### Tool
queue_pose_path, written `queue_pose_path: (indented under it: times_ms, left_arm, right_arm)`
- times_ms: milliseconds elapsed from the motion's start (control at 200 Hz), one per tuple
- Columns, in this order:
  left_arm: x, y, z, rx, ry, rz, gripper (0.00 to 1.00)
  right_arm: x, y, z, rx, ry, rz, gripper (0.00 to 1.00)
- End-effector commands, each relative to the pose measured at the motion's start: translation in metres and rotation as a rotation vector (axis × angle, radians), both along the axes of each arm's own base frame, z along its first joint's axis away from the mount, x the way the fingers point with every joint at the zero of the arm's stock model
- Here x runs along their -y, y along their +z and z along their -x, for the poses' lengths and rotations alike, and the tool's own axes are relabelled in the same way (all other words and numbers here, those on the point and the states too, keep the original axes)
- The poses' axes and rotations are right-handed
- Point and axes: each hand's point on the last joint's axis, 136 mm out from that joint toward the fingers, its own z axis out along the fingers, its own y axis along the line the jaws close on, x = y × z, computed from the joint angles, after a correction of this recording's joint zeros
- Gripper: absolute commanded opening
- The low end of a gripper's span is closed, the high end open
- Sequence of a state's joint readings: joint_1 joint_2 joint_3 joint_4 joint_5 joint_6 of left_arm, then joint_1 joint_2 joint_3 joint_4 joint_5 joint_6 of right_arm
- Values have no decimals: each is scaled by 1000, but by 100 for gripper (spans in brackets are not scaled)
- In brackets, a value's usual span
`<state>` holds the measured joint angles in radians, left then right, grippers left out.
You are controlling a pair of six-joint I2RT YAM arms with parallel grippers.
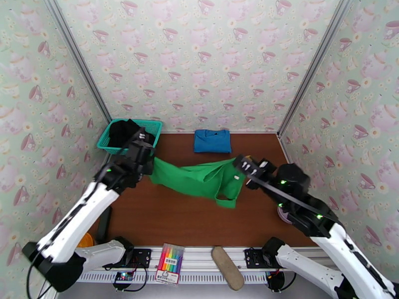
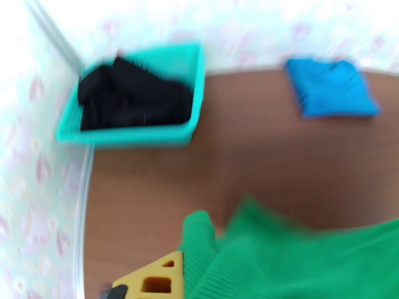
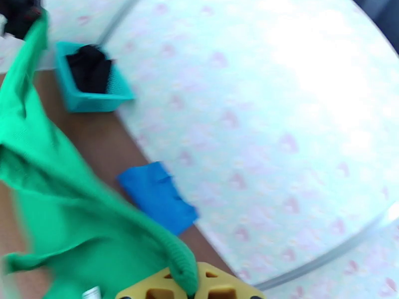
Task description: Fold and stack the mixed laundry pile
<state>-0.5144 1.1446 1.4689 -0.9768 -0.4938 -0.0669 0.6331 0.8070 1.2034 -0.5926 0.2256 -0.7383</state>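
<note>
Teacup-patterned walls (image 1: pixel 199 56) close in a brown table (image 1: pixel 164 220), and a teal basket (image 1: pixel 153 126) sits in its far left corner. The black garment (image 1: pixel 122 131) lies bunched inside the basket. The blue garment (image 1: pixel 212 141), folded into a neat rectangle, rests flat on the table to the right of the basket, against the same back wall and well apart from it.

The green garment (image 1: pixel 197 178) hangs stretched in front of the basket and to its right, sagging in the middle with a loop of fabric drooping toward the table. The left gripper (image 1: pixel 148 163), just in front of the basket, is clamped on the garment's left end. The right gripper (image 3: pixel 192 282), far to the basket's right, pinches a ribbed edge between its yellow pads (image 3: pixel 224 287) (the wrist views are blurred).
</note>
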Motion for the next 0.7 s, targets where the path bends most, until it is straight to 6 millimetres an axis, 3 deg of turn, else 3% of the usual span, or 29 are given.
queue_pose_path:
  times_ms: [0,55,140,265,496,696]
  left_arm:
    - [5,36,22,31,-153,-54,0]
    - [5,52,25,77,-185,-67,0]
    - [4,72,20,133,-191,-99,0]
    - [16,77,-4,143,-219,-156,0]
    - [44,56,-97,96,-226,-230,0]
    - [43,73,-172,145,-162,-234,0]
  right_arm:
    - [11,0,-15,-34,-59,42,0]
    - [17,10,-22,-20,-81,29,0]
    - [15,1,-48,-63,-95,40,0]
    - [15,-9,-80,-91,-106,20,0]
    - [18,-14,-150,-143,-90,-32,0]
    - [37,10,-208,-114,-133,-90,0]
